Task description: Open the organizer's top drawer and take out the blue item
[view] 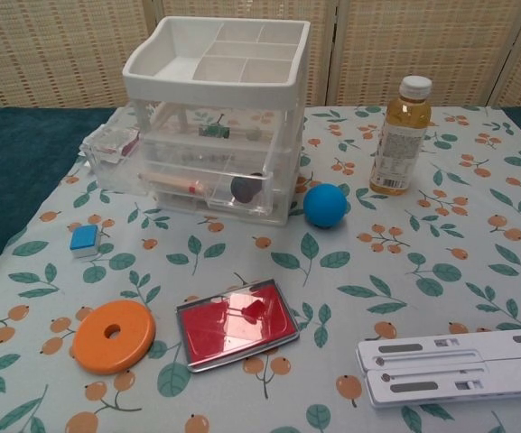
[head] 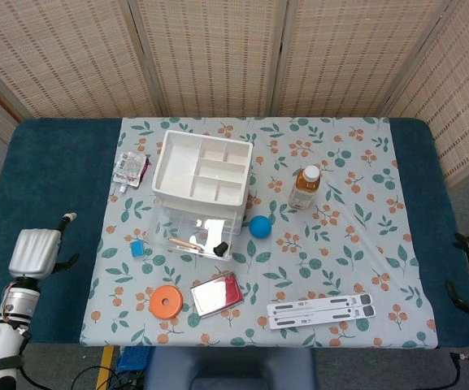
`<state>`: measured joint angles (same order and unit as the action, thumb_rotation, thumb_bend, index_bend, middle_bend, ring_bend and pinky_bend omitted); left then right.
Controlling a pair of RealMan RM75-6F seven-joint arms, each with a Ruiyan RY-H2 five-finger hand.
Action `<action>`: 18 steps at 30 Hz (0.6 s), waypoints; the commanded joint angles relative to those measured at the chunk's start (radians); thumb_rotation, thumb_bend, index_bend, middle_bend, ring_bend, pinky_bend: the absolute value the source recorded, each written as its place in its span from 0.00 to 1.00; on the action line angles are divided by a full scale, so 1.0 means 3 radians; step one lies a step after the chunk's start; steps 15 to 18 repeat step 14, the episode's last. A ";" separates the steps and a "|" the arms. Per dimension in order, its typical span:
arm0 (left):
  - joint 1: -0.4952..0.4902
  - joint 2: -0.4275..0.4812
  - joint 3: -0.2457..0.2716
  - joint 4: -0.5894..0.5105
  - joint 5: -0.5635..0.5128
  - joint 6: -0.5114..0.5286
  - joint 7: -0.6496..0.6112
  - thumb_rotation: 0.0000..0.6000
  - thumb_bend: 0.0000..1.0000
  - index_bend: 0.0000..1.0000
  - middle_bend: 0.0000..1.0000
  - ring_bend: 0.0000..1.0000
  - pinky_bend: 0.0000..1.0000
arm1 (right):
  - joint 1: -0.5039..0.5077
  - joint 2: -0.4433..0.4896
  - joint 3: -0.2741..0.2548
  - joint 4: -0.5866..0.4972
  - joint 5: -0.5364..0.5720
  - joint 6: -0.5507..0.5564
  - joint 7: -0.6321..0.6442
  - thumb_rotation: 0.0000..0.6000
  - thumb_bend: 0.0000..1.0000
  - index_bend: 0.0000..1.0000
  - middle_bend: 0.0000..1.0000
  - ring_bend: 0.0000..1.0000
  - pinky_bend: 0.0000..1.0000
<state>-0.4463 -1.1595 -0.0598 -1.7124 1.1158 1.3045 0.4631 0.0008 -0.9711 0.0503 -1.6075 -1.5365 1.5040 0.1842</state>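
Woven folding screen (head: 218, 49) behind table (head: 47, 171)

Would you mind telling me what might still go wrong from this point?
The small blue item lies near the tablecloth's left side, so a returning left hand could nudge it off. The organizer's drawer appears pulled forward, so a passing arm might catch it. The blue ball beside the organizer could be mistaken for the target.
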 commanded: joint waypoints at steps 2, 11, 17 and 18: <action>0.0210 0.0005 0.0003 -0.0002 0.0177 0.0304 -0.0184 1.00 0.23 0.19 0.55 0.55 0.78 | 0.0074 -0.0003 -0.0045 0.0027 -0.0058 -0.0119 0.0059 1.00 0.44 0.05 0.21 0.11 0.10; 0.0585 -0.0117 0.0115 0.0040 0.0678 0.0936 -0.0234 1.00 0.23 0.22 0.53 0.53 0.71 | 0.0167 -0.0113 -0.0078 0.0098 -0.0248 -0.0115 0.0072 1.00 0.44 0.08 0.21 0.11 0.10; 0.0676 -0.0127 0.0164 0.0124 0.0833 0.1060 -0.0197 1.00 0.23 0.22 0.53 0.53 0.70 | 0.0180 -0.0153 -0.0093 0.0106 -0.0265 -0.0122 0.0050 1.00 0.44 0.08 0.21 0.11 0.10; 0.0676 -0.0127 0.0164 0.0124 0.0833 0.1060 -0.0197 1.00 0.23 0.22 0.53 0.53 0.70 | 0.0180 -0.0153 -0.0093 0.0106 -0.0265 -0.0122 0.0050 1.00 0.44 0.08 0.21 0.11 0.10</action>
